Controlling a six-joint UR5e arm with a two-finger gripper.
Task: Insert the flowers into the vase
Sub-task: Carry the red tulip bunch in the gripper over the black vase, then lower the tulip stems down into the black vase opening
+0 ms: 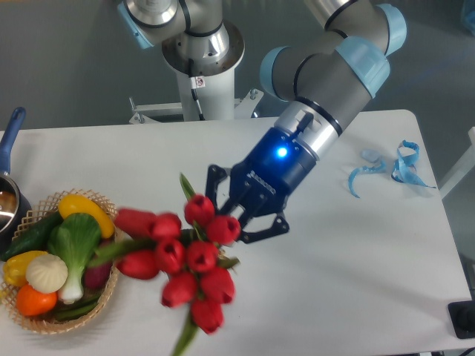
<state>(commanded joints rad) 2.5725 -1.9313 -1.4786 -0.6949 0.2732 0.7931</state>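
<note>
The flowers (187, 256), a bunch of red tulips with green stems and leaves, hang over the front middle of the white table (349, 259). The blooms on the left are a little blurred. My gripper (236, 216) reaches down from the upper right and is shut on the bunch near its top. Its black fingers (266, 226) sit at the upper right of the blooms, with the tips hidden behind them. The vase does not show; I cannot tell if it is hidden behind the flowers or out of view.
A wicker basket (104, 293) with produce stands at the front left. A pot with a blue handle (10, 137) is at the far left edge. Blue ribbon pieces (401, 167) lie at the right. A black object (464, 319) sits at the front right corner.
</note>
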